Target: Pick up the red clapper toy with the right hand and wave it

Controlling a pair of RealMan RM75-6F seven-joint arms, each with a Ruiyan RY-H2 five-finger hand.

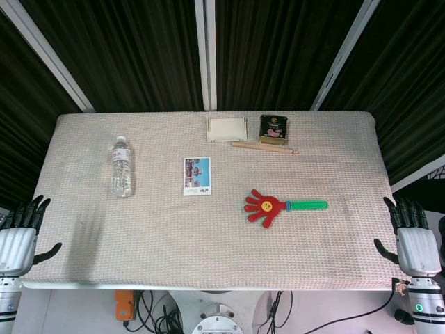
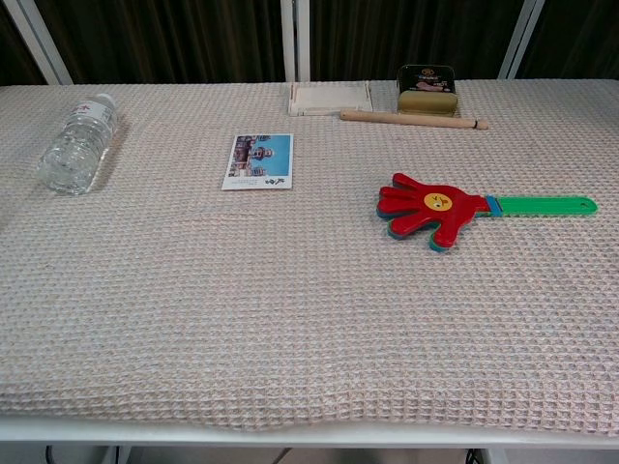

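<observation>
A red plastic hand-shaped clapper toy (image 1: 265,207) with a green handle (image 1: 309,204) is pictured lying flat on the beige waffle-weave cloth of the tabletop (image 1: 208,243), right of centre and a little toward the near edge. Its long axis is laid nearly left to right: the red palm with its yellow smiley face is turned to the left, and the green handle is pointed to the right, toward the right robot hand (image 1: 411,235). That robot hand is seen past the tabletop's right near corner, released, its dark fingers apart and nothing held. The left robot hand (image 1: 19,233) is likewise seen released and empty at the left near corner, much farther from the toy. Neither robot hand is shown in the chest view.

The toy is untouched, so the pick-up is judged not yet begun. A reach leftward and slightly away from the near edge is expected from the right robot hand, with the handle's free end met first.

Also pictured, well apart from the toy: a clear plastic water bottle (image 1: 121,167) lying at far left, a printed picture card (image 1: 197,175) near the middle, and along the far edge a pale card holder (image 1: 227,129), a dark square tin (image 1: 274,129) and a wooden stick (image 1: 264,147).
</observation>
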